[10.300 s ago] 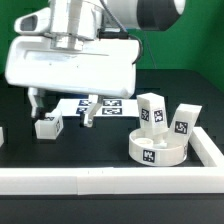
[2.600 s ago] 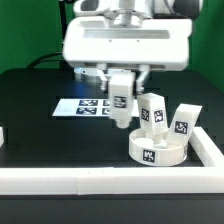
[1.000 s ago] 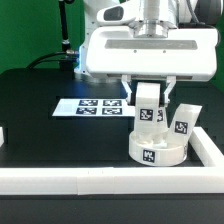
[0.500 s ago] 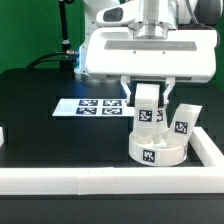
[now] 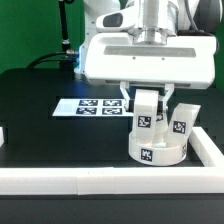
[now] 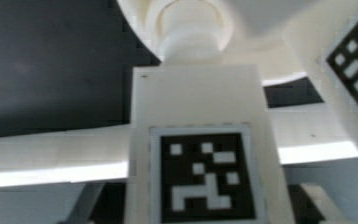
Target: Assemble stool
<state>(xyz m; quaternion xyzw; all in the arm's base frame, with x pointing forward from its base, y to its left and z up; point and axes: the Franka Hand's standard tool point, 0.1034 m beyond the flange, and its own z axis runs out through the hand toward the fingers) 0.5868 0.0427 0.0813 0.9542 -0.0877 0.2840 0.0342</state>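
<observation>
The gripper (image 5: 148, 100) points down at a tilt over the seat (image 5: 158, 150), its two dark fingers (image 5: 127, 98) pinching a leg (image 5: 147, 112) from either side. The arm comes down from above, and the wide white wrist housing (image 5: 147, 62) sits just above the fingers. The held leg stands upright with its lower end at the seat's top face; whether it is fully in a socket cannot be told. In the wrist view the leg (image 6: 197, 140) fills the middle, its square tag (image 6: 202, 170) facing the camera, with the seat's round white body (image 6: 211, 35) beyond it.

The seat is a thick white disc with a tag on its side wall, lying on the black table (image 5: 50, 110) near the white rail (image 5: 110, 178) and toward the exterior view's right. A second leg (image 5: 181, 118) stands tilted on the seat, on the far side from the marker board (image 5: 95, 106), which lies flat on the table.
</observation>
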